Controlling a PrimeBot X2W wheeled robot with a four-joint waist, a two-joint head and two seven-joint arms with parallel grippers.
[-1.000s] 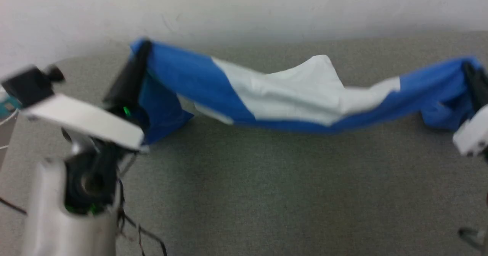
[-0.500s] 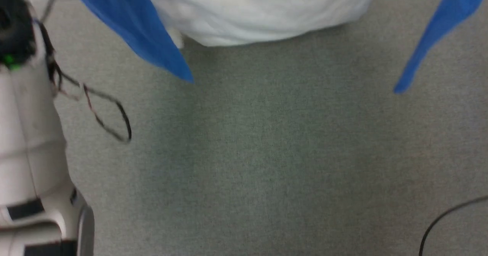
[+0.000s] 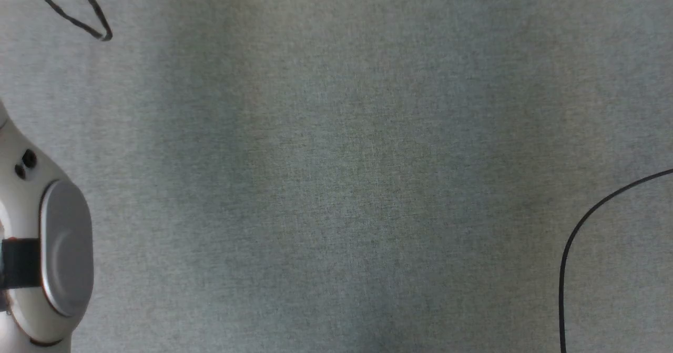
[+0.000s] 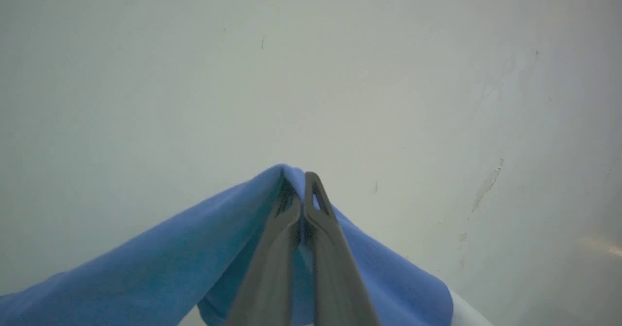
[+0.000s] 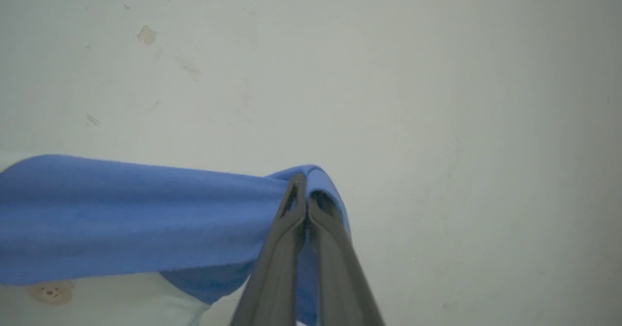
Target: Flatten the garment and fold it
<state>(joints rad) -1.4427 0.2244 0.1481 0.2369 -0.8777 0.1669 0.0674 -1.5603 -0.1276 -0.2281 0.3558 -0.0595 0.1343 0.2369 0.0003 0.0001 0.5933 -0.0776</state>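
- Grey-green woven cloth covers the flat surface (image 3: pixel 336 163) that we look down on in the head view; it is evenly lit, with soft shadow bands across it.
- In both wrist views we face a pale off-white wall (image 4: pixel 194 73), matt, with a chipped streak (image 4: pixel 487 185) on the left wrist side and a flaked patch (image 5: pixel 146 34) on the right wrist side.
- The one marking we can make out is a small tan bear print (image 5: pixel 51 292) on the white cloth of the garment; it is too blurred for more detail.
- The garment (image 5: pixel 121 219) hangs in front of the wall. Its blue cloth runs as a taut band from the right fingertips to that view's left, with the white body below it.
- The left gripper (image 4: pixel 301 180) has its jaws pressed together on a peak of blue cloth, which falls away on both sides of the fingers.
- The right gripper (image 5: pixel 305 182) is likewise clamped tight on a blue fold that wraps over its tips.
- A pale forearm (image 3: pixel 47 248) with a grey oval cover sits at the lower left edge of the head view.
- A thin wire loop (image 3: pixel 79 11) dangles at the top left, and a black cable (image 3: pixel 573 248) curves in at the right edge.
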